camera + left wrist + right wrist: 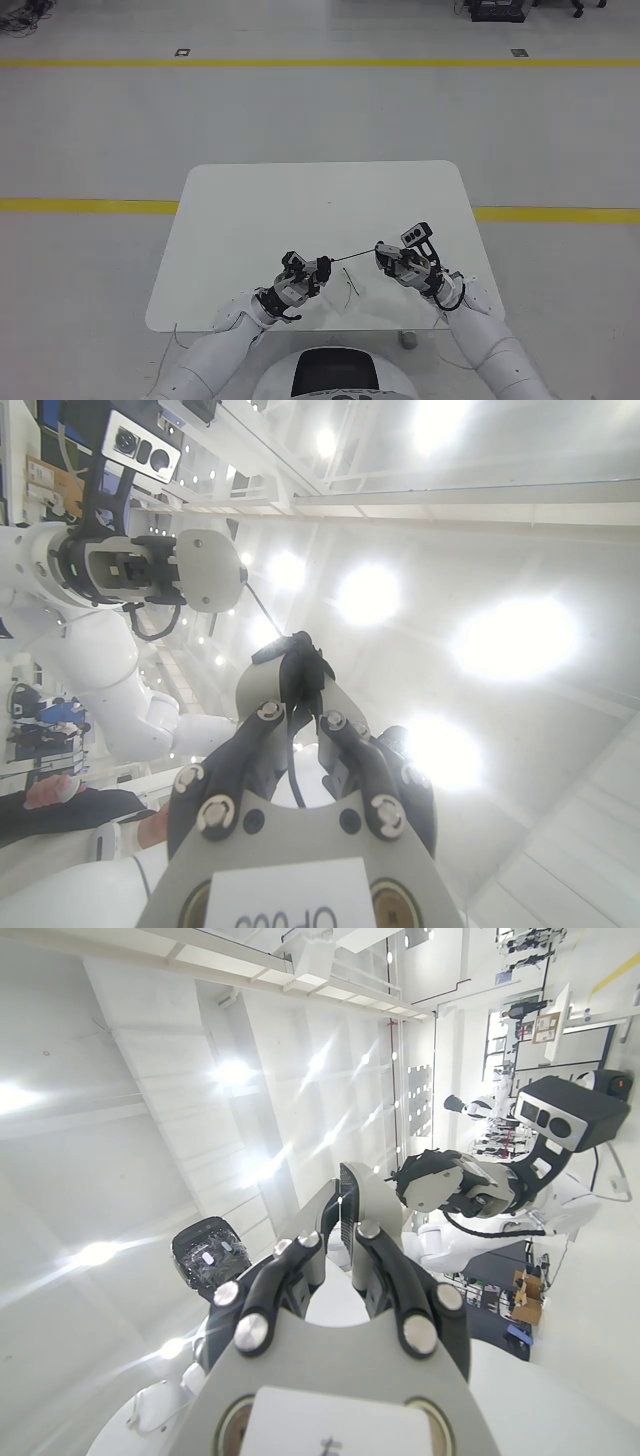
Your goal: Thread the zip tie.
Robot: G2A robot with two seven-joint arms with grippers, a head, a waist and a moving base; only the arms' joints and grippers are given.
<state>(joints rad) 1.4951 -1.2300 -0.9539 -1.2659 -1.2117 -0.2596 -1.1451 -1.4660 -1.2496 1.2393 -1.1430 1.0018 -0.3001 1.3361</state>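
A thin black zip tie (pixel 350 256) is stretched in the air between my two grippers, over the near part of the white table (pixel 250 220). My left gripper (pixel 322 266) is shut on one end; in the left wrist view its fingertips (pixel 300 660) pinch the tie, and the tail (pixel 295 770) runs back between the fingers. From there the strand (pixel 262 605) leads to my right gripper (pixel 240 580), which is shut on the other end. In the right wrist view that gripper (pixel 342 1188) has its pads pressed together, with the left gripper (pixel 400 1178) close beyond it.
A second black zip tie (pixel 350 283) lies loose on the table below the stretched one, between the two arms. The table's near edge (pixel 330 330) runs just under the wrists. Bare tabletop extends toward the far edge and to both sides.
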